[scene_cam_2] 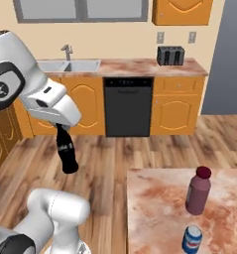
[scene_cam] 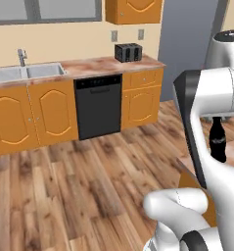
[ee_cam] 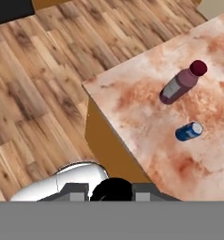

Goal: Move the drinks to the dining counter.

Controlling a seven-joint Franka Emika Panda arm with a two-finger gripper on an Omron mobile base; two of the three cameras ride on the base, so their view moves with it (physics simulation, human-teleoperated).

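I see my end effector (scene_cam_2: 65, 130) pointing down, pinching a black glossy cola-shaped bottle (scene_cam_2: 67, 154) by its neck above the wooden floor (scene_cam_2: 115, 158), beside the marbled bench (scene_cam_2: 154, 208).

bottle (scene_cam_2: 198, 191) behind can (scene_cam_2: 192, 239), on counter (scene_cam_2: 154, 208)

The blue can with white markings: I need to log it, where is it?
The blue can stands on the marbled dining counter, near its front, beside the maroon bottle.
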